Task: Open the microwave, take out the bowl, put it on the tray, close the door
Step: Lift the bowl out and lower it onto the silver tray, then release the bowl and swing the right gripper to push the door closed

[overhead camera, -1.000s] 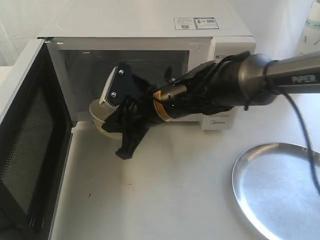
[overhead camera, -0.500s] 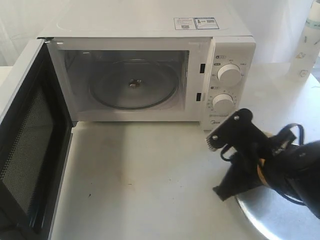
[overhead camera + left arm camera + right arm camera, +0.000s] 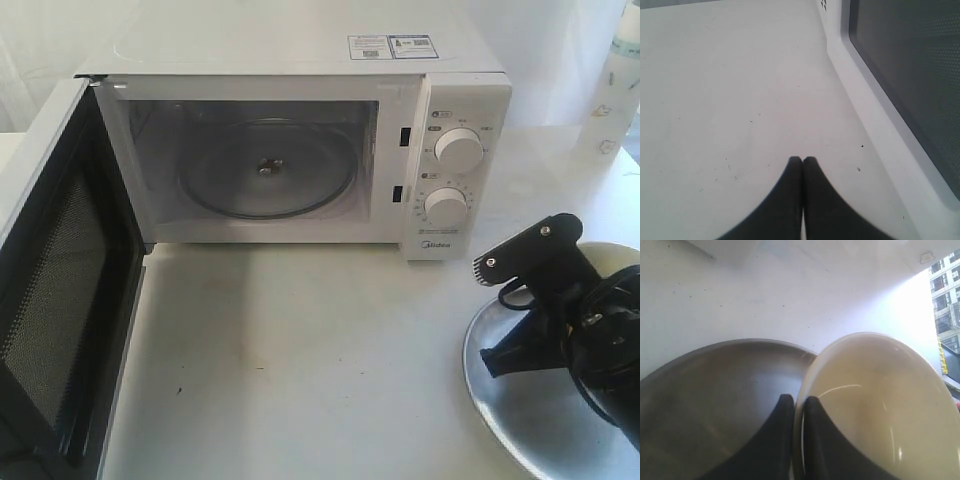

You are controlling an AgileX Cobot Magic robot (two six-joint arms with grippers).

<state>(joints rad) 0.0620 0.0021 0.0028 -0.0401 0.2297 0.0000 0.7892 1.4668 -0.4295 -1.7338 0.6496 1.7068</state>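
The white microwave (image 3: 300,60) stands with its door (image 3: 60,290) swung wide to the left, and only the glass turntable (image 3: 268,168) lies in its cavity. My right gripper (image 3: 799,401) is shut on the rim of the cream-white bowl (image 3: 880,405), one finger inside and one outside. It holds the bowl over the silver tray (image 3: 715,390). In the exterior view the right arm (image 3: 570,310) hangs above the tray (image 3: 520,410), with a sliver of the bowl (image 3: 610,255) showing behind it. My left gripper (image 3: 802,161) is shut and empty over the white table beside the door (image 3: 910,75).
A white printed paper towel roll stands at the back right. The open door juts out over the table's left front. Bare white tabletop (image 3: 300,350) lies between the door and the tray.
My right arm has pulled the bowl out of the microwave cavity and carried it rightwards to above the tray. The microwave door has stayed open.
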